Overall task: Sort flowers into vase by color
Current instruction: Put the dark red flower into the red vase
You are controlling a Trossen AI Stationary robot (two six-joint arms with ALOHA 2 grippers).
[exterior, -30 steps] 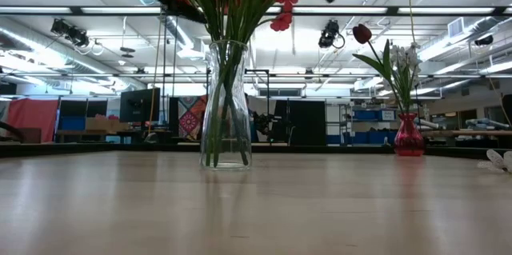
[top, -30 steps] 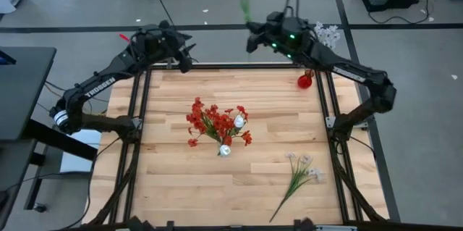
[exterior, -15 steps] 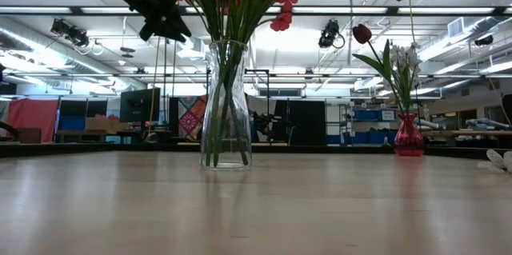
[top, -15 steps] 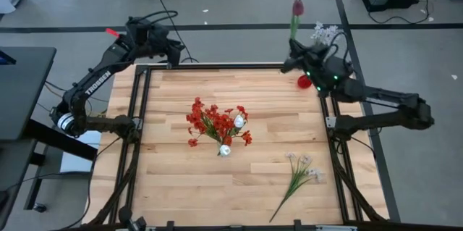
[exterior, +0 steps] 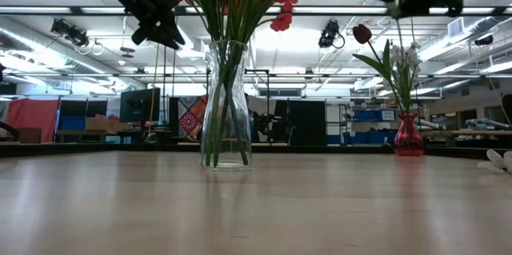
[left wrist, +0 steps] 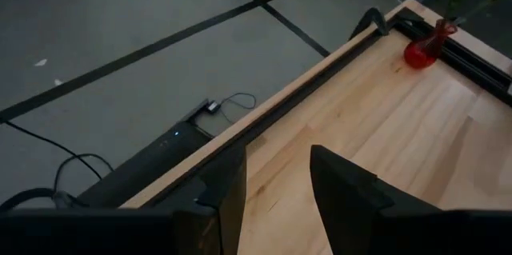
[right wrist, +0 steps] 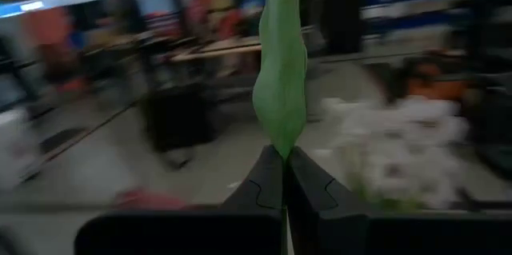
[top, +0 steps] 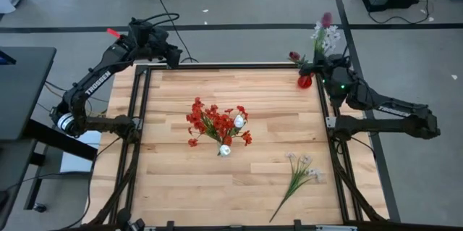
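My right gripper [top: 320, 63] is shut on a maroon tulip [top: 325, 19] and hangs by the small red vase [top: 304, 81] at the table's far right corner. That vase [exterior: 409, 135] holds another maroon tulip [exterior: 362, 33] and white blossoms [exterior: 404, 55]. A clear glass vase [exterior: 226, 103] with red flowers [top: 215, 122] stands mid-table. A pale spray [top: 300, 173] lies flat on the table near the right edge. My left gripper [left wrist: 276, 199] is open and empty over the far left corner [top: 173, 56]. My right gripper pinches the tulip's green stem and leaf [right wrist: 280, 139] between its two fingertips, low on the flower. The fingers lie about level and across the stem. The tulip stands upright above them with its bud up; its lower end is hidden.
Black frame rails [top: 231, 65] run around the wooden table. The right arm [top: 383, 104] bends out over the floor beyond the right rail. Bare wood lies at the near left [top: 181, 187] and between the two vases.
My right gripper, still shut on the tulip, has swung from beyond the middle of the far edge toward the right and down to the red vase; the tulip has stayed upright. My left gripper has drawn back toward the far left corner and rolled.
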